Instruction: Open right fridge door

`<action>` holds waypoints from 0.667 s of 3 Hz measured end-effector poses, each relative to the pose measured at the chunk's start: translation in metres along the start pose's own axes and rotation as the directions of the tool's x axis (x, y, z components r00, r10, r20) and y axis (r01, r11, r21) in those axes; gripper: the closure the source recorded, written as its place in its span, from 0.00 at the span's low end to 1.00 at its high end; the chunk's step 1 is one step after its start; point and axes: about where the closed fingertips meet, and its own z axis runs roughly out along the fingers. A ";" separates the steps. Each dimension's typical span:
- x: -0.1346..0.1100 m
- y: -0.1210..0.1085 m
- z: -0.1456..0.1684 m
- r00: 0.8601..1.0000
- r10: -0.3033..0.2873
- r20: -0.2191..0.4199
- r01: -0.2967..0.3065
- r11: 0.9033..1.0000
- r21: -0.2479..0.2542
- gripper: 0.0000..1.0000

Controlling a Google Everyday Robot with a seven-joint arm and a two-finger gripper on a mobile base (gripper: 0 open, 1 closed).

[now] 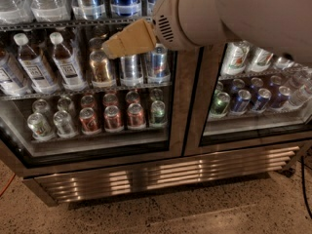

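Observation:
The right fridge door point(210, 106) is a glass pane in a brushed steel frame at the right of the view. Tilted silver, green and blue cans point(243, 99) show through it, and it stands closed. My gripper point(124, 39) is a tan wedge at the end of the thick white arm point(234, 13). It points left, hanging in front of the upper shelf of the left door, well left of the right door's frame. The arm hides the top of the right door.
The left glass door point(97, 82) shows white-capped bottles point(63, 62) and red-orange cans point(112, 118). A vertical steel post point(187, 106) splits the two doors. A louvred steel grille point(161, 172) runs below them, above a speckled floor point(195, 213).

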 end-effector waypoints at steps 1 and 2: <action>0.009 -0.020 0.020 0.997 0.048 -0.056 -0.049 0.999 -0.007 0.00; 0.010 -0.027 0.036 0.994 0.099 -0.044 -0.102 0.991 -0.082 0.00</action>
